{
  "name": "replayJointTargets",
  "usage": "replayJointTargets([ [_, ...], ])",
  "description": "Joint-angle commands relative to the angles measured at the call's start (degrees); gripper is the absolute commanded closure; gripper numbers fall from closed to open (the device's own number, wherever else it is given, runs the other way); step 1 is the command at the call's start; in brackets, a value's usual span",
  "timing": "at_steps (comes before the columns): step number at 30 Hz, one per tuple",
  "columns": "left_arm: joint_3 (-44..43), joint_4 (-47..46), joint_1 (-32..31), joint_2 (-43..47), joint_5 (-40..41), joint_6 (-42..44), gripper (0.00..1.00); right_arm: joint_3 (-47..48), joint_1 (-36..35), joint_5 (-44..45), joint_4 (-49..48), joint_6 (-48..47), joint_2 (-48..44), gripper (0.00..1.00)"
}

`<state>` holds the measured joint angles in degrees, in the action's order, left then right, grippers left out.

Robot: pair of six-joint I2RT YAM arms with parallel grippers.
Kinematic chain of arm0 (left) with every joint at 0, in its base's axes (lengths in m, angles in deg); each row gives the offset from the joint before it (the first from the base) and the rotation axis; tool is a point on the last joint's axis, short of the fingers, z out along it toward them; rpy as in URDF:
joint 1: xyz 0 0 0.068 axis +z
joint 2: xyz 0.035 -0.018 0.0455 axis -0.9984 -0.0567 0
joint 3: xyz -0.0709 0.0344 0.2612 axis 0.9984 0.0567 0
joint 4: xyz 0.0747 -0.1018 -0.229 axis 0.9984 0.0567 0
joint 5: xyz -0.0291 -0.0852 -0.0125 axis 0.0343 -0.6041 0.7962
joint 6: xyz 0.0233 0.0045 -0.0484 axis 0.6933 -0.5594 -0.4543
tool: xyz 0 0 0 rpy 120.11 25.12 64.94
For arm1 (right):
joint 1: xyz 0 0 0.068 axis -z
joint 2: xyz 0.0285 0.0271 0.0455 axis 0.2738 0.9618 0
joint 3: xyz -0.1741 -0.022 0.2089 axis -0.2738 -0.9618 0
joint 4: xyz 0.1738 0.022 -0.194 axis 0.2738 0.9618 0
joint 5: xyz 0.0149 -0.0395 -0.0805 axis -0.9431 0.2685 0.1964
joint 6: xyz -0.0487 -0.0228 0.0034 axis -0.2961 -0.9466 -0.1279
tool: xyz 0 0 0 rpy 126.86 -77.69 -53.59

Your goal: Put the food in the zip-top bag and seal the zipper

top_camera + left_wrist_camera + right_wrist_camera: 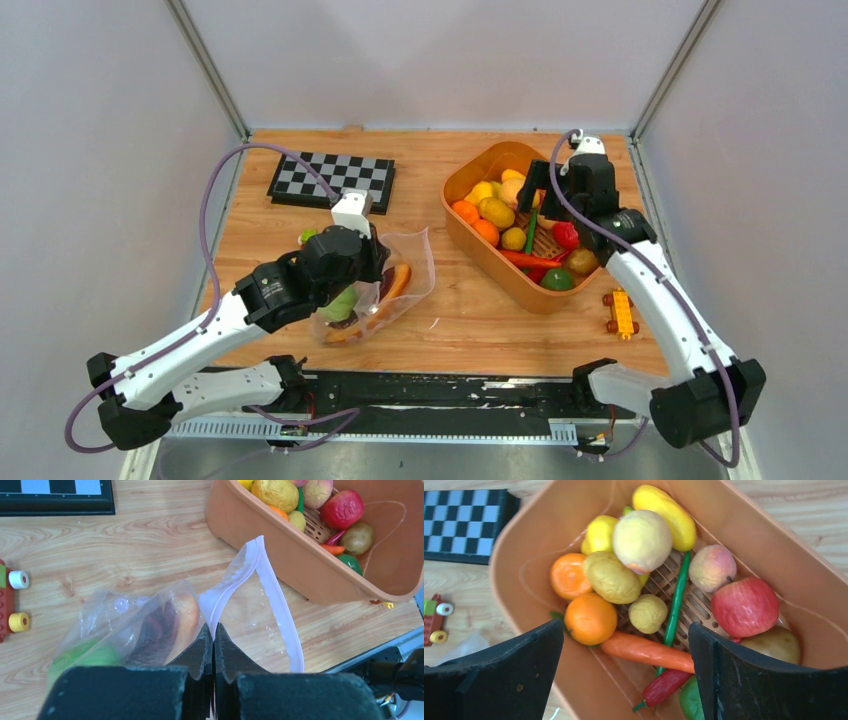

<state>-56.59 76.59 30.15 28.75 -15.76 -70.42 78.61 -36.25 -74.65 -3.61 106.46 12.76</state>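
On wooden table point(470, 330), far right: orange tub point(280, 555) full of toy food point(744, 605). Left of it, nearer: clear bag point(250, 610) with maroon slice point(155, 630) and green fruit point(95, 657) inside. Left claw point(214, 639) pinched tight on zipper strip point(279, 605). Right claw point(625, 627) spread wide over tub, holding nothing.

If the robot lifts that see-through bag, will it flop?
Probably floppy: the zip-top bag is thin and crinkled, and its zipper curves beside the shut left gripper. The food inside would likely slump to its lowest corner. The shiny plastic may slip.
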Motion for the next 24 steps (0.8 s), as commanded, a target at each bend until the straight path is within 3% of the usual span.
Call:
replayJointTargets([
  [1, -0.2, -2.98, 0.08, 0.93, -0.97, -0.14, 0.98, 0.81, 4.43, -6.71, -3.77, 3.53, 4.21, 0.04],
  [5, 0.45, -2.71, 0.13, 1.38, -0.86, -0.33, 0.98, 1.89, 5.18, -6.95, -7.59, 4.68, 8.92, 0.02],
  [11, 0.45, -1.74, 0.09, 2.0, -1.28, -0.42, 0.98, 11.5, 6.82, -4.93, -1.46, -0.52, 19.49, 0.0],
  [16, 1.5, -1.54, 0.05, 2.88, -0.87, -0.89, 0.98, 18.31, 10.94, -15.06, 1.15, -0.86, 26.96, 0.0],
  [24, 1.24, -2.19, 0.08, 1.93, -1.32, -0.92, 0.97, 16.39, 10.72, -21.06, -2.4, 3.2, 35.27, 0.12],
])
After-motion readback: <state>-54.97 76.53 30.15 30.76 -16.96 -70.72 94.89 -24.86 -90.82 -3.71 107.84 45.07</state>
